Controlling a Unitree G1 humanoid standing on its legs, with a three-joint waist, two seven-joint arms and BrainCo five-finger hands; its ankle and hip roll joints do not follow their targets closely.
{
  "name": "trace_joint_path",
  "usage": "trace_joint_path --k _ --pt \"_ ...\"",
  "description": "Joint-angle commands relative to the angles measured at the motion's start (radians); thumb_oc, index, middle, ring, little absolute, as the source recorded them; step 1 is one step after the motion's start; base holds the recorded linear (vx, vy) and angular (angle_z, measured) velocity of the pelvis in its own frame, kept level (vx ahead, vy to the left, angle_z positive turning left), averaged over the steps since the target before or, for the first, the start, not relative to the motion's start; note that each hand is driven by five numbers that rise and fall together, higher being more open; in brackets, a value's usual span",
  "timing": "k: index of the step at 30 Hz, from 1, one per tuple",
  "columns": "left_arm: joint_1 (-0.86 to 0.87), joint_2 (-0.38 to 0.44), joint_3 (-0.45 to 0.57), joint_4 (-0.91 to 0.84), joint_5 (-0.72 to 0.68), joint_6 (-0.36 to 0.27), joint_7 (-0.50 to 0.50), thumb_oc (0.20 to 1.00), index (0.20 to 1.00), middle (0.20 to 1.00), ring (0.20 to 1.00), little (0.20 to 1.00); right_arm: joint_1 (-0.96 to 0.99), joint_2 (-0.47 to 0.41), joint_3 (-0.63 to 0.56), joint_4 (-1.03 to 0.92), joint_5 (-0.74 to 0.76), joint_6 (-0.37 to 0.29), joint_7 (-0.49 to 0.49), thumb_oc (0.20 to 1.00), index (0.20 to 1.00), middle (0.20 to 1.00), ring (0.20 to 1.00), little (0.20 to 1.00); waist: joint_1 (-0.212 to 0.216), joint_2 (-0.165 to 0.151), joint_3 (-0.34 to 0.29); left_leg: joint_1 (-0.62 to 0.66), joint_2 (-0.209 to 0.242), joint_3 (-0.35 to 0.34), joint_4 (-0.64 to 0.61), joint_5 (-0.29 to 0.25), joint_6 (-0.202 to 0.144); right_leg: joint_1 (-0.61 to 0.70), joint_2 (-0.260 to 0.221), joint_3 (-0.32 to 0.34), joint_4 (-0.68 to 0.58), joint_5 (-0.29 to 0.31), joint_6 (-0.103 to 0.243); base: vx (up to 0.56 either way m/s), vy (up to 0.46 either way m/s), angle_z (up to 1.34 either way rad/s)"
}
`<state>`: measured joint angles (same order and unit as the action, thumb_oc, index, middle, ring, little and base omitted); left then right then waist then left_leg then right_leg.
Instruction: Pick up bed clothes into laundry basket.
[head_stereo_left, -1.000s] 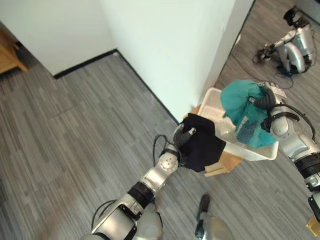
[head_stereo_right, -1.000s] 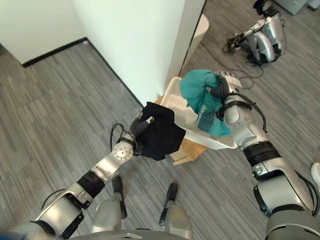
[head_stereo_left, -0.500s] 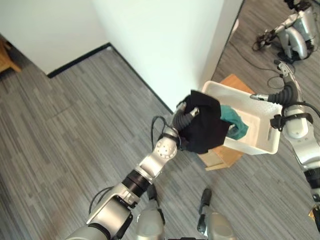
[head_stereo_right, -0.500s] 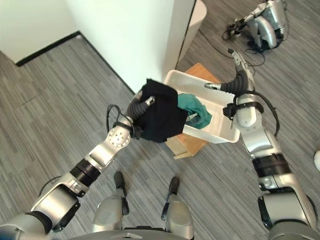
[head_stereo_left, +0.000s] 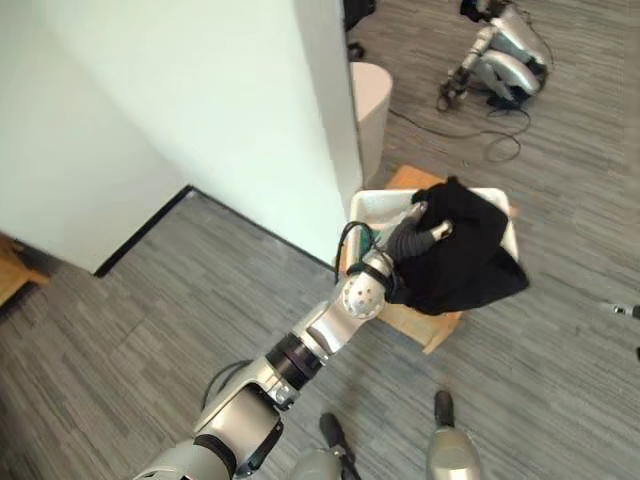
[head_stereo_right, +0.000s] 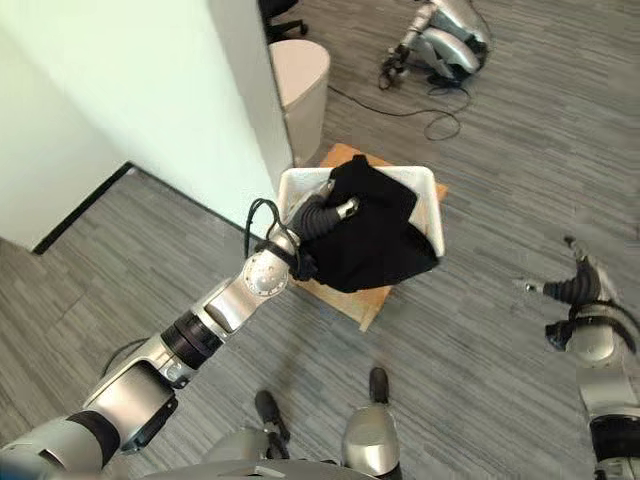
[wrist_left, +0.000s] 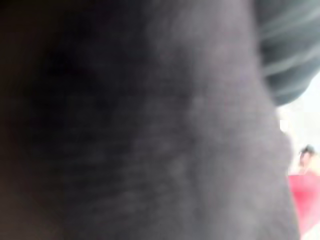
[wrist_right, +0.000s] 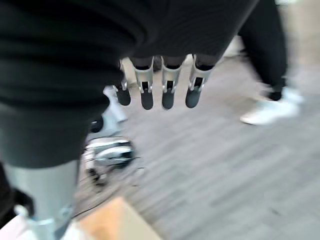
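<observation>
My left hand (head_stereo_right: 330, 212) is shut on a bunched black garment (head_stereo_left: 465, 255), and its arm reaches in from the lower left. The garment hangs over the white laundry basket (head_stereo_right: 437, 215) and spills past the near rim, hiding most of the inside. The basket stands on a low wooden stool (head_stereo_left: 430, 325) by the wall corner. Dark cloth (wrist_left: 125, 125) lies right against the left wrist camera. My right hand (head_stereo_right: 575, 285) is out over the floor, well right of the basket, its fingers (wrist_right: 167, 87) straight and holding nothing.
A white wall corner (head_stereo_left: 300, 120) stands just behind the basket, with a round pale bin (head_stereo_left: 372, 90) beside it. Another robot (head_stereo_left: 500, 60) and cables (head_stereo_left: 470, 130) lie on the floor farther back. A person's dark legs (wrist_right: 270, 50) stand near my right hand.
The camera has swung. My left hand has carried the black garment from beside the basket to over it. My right hand let the teal cloth into the basket and drew away to the right.
</observation>
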<state>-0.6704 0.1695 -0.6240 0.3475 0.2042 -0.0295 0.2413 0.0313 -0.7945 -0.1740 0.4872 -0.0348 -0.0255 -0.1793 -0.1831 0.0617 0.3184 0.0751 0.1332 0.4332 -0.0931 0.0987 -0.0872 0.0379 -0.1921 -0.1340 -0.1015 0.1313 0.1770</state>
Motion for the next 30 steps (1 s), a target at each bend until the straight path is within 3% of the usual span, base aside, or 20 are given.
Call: trace_joint_path --k 1,5,13,15,19,23,29,30 --pt "-0.117 -0.047 0.01 0.068 0.058 -0.042 0.069 0.2 0.2 0.2 0.2 0.2 -0.012 -0.035 0.019 0.041 0.06 -0.04 -0.007 1.0 1.0 1.0 1.0 1.0 0.039 -0.035 -0.044 0.001 0.024 -0.045 0.006 -0.154 -0.01 -0.017 0.008 -0.017 0.014 -0.123 0.047 0.01 -0.012 -0.25" --pt "-0.224 -0.026 0.01 0.101 0.107 -0.034 0.095 0.2 0.2 0.2 0.2 0.2 0.043 -0.001 0.032 0.121 0.095 -0.04 0.012 1.0 1.0 1.0 1.0 1.0 0.03 -0.042 -0.039 -0.017 0.029 -0.05 0.006 -0.149 -0.017 -0.031 0.013 -0.025 0.014 -0.12 0.05 0.01 -0.014 -0.09" --pt "-0.266 -0.033 -0.019 0.177 0.128 -0.025 0.12 0.2 0.2 0.2 0.2 0.2 0.038 0.084 0.124 0.266 0.114 -0.041 0.025 1.0 1.0 1.0 1.0 1.0 0.033 -0.064 0.001 -0.079 0.041 -0.058 0.006 -0.131 -0.025 -0.087 0.016 -0.037 0.014 -0.107 0.051 -0.04 -0.012 0.02" --pt "-0.282 -0.052 -0.047 0.203 0.144 -0.03 0.136 0.2 0.2 0.2 0.2 0.2 -0.042 0.14 0.21 0.304 0.105 -0.031 -0.01 1.0 1.0 1.0 1.0 1.0 0.041 -0.067 0.03 -0.126 0.046 -0.07 0.006 -0.118 -0.027 -0.132 0.016 -0.039 0.014 -0.097 0.05 -0.15 -0.036 0.09" --pt "-0.321 -0.057 -0.088 0.208 0.187 -0.017 0.152 0.2 0.2 0.2 0.2 0.2 -0.1 0.2 0.256 0.311 0.08 -0.03 -0.055 1.0 1.0 1.0 1.0 1.0 0.038 -0.07 0.067 -0.165 0.052 -0.062 0.006 -0.108 -0.027 -0.185 0.018 -0.027 0.014 -0.086 0.054 -0.14 0.017 -0.01" --pt "-0.414 -0.049 -0.1 0.208 0.208 -0.018 0.209 0.2 0.2 0.2 0.2 0.2 -0.142 0.23 0.3 0.3 0.086 -0.044 -0.111 1.0 1.0 1.0 1.0 1.0 0.015 -0.115 0.135 -0.222 0.068 -0.04 0.006 -0.097 -0.028 -0.263 0.021 -0.001 0.014 -0.068 0.057 -0.15 -0.013 -0.18" --pt "-0.541 -0.038 -0.077 0.19 0.198 -0.022 0.276 0.2 0.2 0.2 0.2 0.2 -0.134 0.254 0.333 0.315 0.107 -0.06 -0.141 1.0 1.0 1.0 1.0 1.0 -0.011 -0.143 0.157 -0.274 0.079 -0.038 0.006 -0.091 -0.032 -0.322 0.017 0.007 0.014 -0.056 0.062 -0.06 -0.022 -0.07" --pt "-0.571 -0.037 -0.074 0.19 0.196 -0.023 0.284 0.918 0.918 0.918 0.918 0.918 -0.144 0.256 0.34 0.324 0.109 -0.063 -0.146 1.0 1.0 1.0 1.0 1.0 -0.015 -0.145 0.159 -0.278 0.08 -0.038 0.006 -0.091 -0.033 -0.327 0.015 0.007 0.014 -0.053 0.062 -0.01 0.003 -0.09"
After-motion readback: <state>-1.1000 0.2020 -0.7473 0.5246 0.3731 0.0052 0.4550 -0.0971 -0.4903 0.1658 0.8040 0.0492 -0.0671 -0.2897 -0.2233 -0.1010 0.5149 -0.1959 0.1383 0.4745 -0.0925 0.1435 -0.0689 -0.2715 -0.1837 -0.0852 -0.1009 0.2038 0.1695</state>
